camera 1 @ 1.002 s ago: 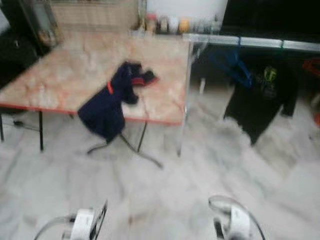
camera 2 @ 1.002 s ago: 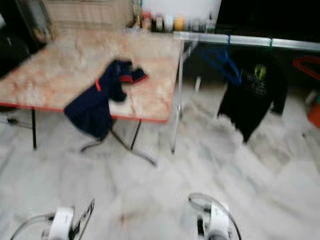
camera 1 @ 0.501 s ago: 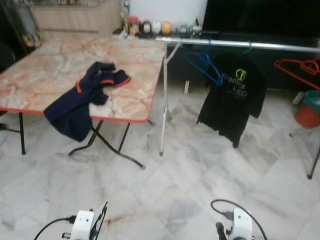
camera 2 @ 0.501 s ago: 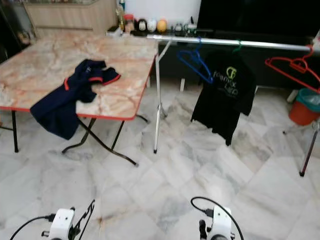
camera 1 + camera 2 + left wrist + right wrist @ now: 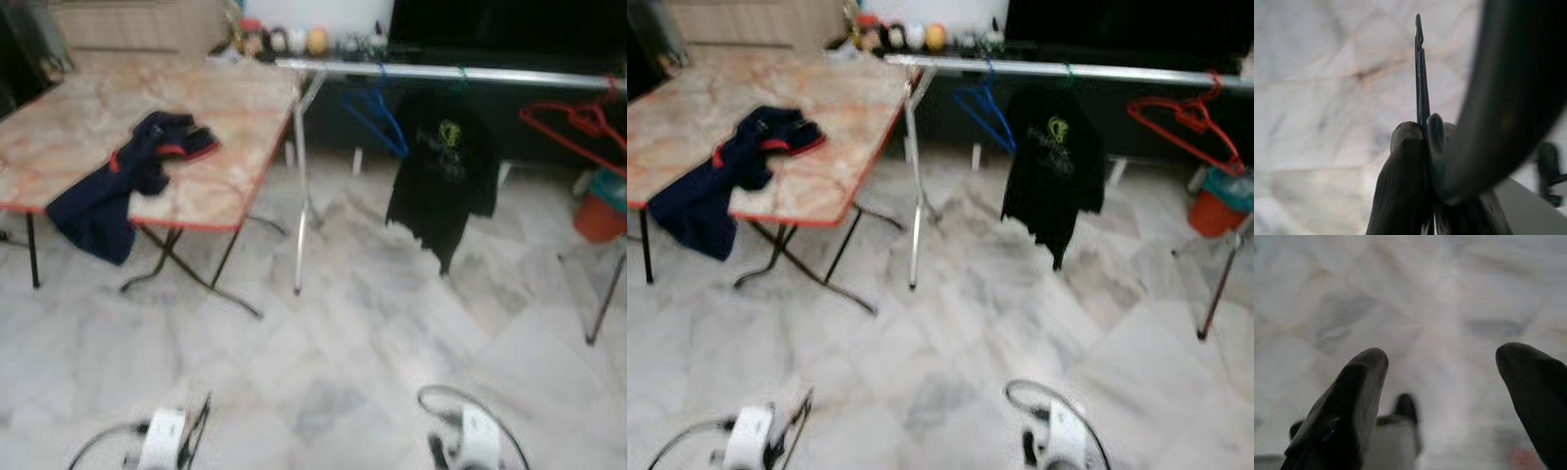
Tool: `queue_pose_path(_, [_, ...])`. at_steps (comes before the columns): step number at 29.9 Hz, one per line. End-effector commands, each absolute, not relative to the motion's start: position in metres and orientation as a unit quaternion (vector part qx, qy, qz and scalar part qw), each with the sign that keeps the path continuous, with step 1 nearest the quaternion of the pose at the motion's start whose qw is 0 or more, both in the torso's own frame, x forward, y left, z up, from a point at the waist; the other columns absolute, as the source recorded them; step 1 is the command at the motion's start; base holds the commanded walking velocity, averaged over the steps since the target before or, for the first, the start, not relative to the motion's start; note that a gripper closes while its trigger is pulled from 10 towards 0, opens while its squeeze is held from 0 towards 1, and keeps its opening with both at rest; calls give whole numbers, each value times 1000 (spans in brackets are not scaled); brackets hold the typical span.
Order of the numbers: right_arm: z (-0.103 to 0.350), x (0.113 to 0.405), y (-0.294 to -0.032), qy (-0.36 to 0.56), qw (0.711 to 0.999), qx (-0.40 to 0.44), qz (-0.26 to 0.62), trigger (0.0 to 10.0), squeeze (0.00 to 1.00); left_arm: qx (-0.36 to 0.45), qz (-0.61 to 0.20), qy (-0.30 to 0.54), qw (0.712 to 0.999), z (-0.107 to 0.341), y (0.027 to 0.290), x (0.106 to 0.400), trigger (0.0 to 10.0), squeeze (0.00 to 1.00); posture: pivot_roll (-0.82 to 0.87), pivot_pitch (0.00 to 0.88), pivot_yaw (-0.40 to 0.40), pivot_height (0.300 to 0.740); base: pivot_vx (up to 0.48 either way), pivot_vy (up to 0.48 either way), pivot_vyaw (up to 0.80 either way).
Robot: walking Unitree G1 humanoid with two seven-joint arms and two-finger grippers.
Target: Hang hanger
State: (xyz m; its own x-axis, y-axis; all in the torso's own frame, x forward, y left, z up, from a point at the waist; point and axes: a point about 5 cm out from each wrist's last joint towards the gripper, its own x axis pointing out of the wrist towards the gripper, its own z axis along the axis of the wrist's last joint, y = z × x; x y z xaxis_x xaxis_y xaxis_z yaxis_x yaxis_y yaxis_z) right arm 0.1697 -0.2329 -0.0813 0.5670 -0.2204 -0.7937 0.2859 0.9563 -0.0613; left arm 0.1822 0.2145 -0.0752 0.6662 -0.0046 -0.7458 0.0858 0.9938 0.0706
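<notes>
Head views: a long silver metal clothes rail (image 5: 460, 73) carries a blue plastic hanger (image 5: 375, 116), a black printed T-shirt (image 5: 443, 168) beside it and a red wire hanger (image 5: 573, 122) toward its far end. Left of the rail, a navy garment (image 5: 118, 181) droops off a marble-patterned folding table (image 5: 225, 117).

Left wrist view: the left gripper (image 5: 1422, 132) is pressed together on a thin black hanger wire (image 5: 1420, 68) over the floor.

Right wrist view: the right gripper (image 5: 1442, 382) is spread apart, gripping nothing

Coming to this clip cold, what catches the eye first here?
A dark blue shirt lies crumpled on the marble-topped table at the left, half hanging over its near edge. To the right, a silver rail carries a blue hanger, a black T-shirt and a red hanger. Low down, the left gripper is shut on something thin and dark.
</notes>
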Motion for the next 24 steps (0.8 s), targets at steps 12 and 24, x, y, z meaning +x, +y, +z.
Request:
queue_pose_path(12, [-76,182,-233,435,888,49,-139,10000,0,59,-13,424,904,-78,225,172,10000,0,-27,0,3,740,0,-349,0])
queue_pose_path(24, [-73,201,-206,430,892,59,-122,10000,0,60,-10,431,900,-79,226,170,10000,0,-30,1,8,740,0,-348,-567])
